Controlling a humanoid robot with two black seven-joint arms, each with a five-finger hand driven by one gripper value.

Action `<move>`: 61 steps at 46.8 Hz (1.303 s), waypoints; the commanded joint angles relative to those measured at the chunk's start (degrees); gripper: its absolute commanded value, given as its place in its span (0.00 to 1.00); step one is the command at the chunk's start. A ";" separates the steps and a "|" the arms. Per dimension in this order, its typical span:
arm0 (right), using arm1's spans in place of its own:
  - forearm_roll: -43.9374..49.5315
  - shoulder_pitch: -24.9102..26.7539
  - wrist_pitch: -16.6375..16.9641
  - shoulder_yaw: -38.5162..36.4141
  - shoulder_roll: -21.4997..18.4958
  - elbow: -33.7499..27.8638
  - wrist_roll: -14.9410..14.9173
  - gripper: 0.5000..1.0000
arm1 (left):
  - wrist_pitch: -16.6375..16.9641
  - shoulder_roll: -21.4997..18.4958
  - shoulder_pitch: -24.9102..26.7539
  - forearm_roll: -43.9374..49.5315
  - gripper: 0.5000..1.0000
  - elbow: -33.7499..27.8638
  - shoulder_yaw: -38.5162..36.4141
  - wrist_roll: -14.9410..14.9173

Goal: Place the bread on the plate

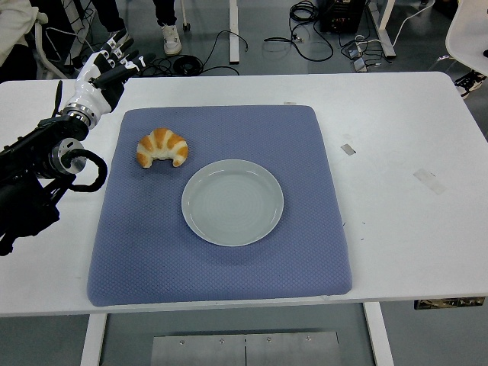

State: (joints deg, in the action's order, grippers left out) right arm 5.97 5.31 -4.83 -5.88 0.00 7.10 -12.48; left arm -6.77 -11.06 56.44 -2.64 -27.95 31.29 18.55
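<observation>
Inspector: Plainly, nothing of the task is done yet. Your bread (162,147), a croissant, lies on the blue mat (152,252) toward its far left corner, just beside the plate (232,202) but clear of its rim. The plate sits near the mat's middle and carries nothing.

Operator: And the arm?

Inspector: Your left hand (107,67) is at the far left of the white surface (396,152), off the mat and beyond the croissant. Its fingers look loosely spread and they hold nothing. It is well apart from the bread, with no contact. Your right arm does not show.

Operator: So what remains?

Inspector: All of it, by my reading. You have to bring the hand in over the croissant, close on it, lift, carry it the short way toward the plate and set it down inside the rim. The path between the two looks unobstructed; nothing else lies on the mat.
</observation>
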 commanded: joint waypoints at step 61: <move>0.01 0.05 -0.01 0.00 0.00 0.02 0.00 1.00 | -3.07 -0.63 0.95 -2.11 0.97 0.09 -0.26 -0.09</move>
State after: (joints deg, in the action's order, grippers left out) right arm 5.98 5.34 -4.85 -5.89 0.00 7.10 -12.48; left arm -9.74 -11.60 57.28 -3.95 -27.86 31.10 18.46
